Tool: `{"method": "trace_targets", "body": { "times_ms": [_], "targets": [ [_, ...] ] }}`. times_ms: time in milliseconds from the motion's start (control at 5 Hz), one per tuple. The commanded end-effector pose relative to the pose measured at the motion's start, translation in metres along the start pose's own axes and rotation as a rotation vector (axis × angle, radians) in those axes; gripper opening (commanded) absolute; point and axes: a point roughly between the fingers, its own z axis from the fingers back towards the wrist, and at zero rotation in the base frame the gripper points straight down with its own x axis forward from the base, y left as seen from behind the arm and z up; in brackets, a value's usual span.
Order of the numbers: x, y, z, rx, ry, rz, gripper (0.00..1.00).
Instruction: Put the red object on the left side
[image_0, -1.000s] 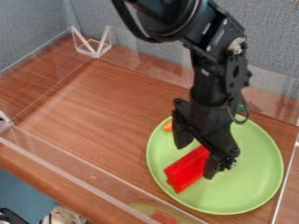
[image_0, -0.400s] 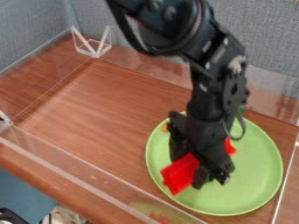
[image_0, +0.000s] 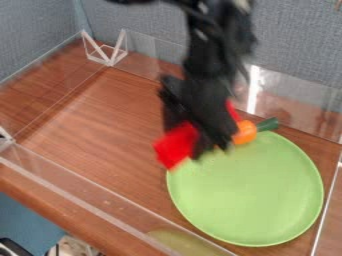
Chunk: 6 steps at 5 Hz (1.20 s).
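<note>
The red object (image_0: 174, 149), a bright red block, hangs in the air just left of the green plate (image_0: 254, 195), blurred by motion. My gripper (image_0: 187, 135) is shut on its middle, with the black arm reaching down from the top of the frame. An orange carrot (image_0: 243, 131) with a green top lies at the plate's far edge, partly hidden behind the gripper.
The wooden table top (image_0: 94, 120) stretches to the left of the plate. Clear plastic walls (image_0: 54, 185) border the table at front and left. A white wire stand (image_0: 104, 48) sits at the back left corner.
The gripper closed on the red block on the plate, then lifted it and carried it left, off the plate's edge. The carrot is now partly uncovered.
</note>
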Motion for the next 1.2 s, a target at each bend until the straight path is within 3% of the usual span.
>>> {"method": "trace_targets", "body": {
  "times_ms": [0, 400, 600, 800, 1000],
  "targets": [
    [0.009, 0.050, 0.017, 0.044, -0.071, 0.080, 0.00],
    [0.038, 0.006, -0.025, -0.003, -0.049, 0.151, 0.00],
    [0.035, 0.047, -0.036, 0.032, -0.036, 0.218, 0.00],
    [0.022, 0.088, -0.045, 0.053, -0.036, 0.278, 0.00],
    [0.016, 0.089, -0.041, 0.059, -0.055, 0.300, 0.00]
  ]
}}
